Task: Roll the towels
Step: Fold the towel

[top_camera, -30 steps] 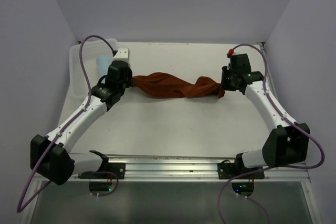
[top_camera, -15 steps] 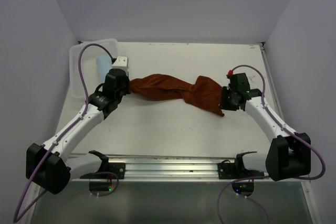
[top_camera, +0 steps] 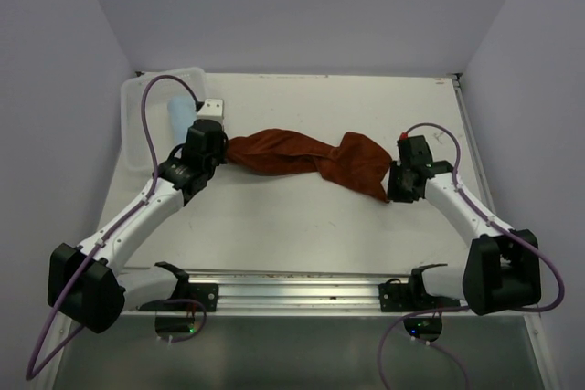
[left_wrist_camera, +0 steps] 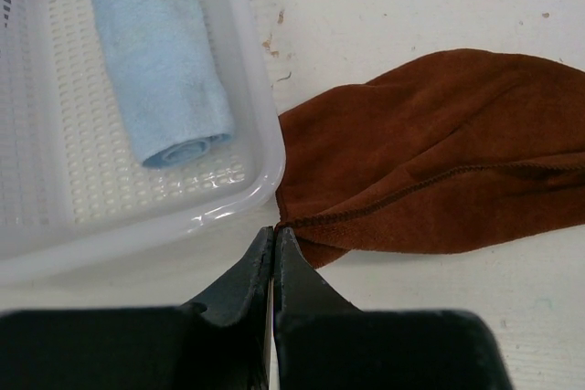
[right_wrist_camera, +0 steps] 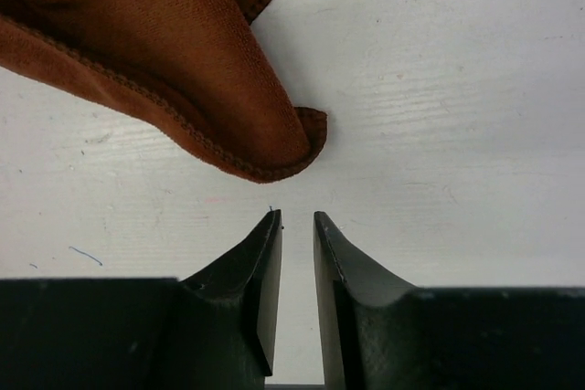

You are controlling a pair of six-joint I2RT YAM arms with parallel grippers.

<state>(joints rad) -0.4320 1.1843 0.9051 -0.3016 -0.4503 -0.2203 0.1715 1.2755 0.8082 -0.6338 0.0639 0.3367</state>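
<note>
My right gripper (right_wrist_camera: 298, 218) has just dropped the rust towel (top_camera: 292, 154), jaws slightly apart, leaving it twisted on the table (top_camera: 274, 221) with my left gripper (left_wrist_camera: 275, 233) pinching its other corner: untwist before rolling

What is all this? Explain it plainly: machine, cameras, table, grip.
Two robot arms bolted to a table, each ending in a two-finger gripper. The wide picture looks down from above and behind; the other two come from wrist cameras. A rust towel lies twisted across the table. A blue towel, rolled, sits in a white basket. The left gripper is shut, seemingly pinching the rust towel's corner. The right gripper is slightly open and empty, just short of the other end.
</note>
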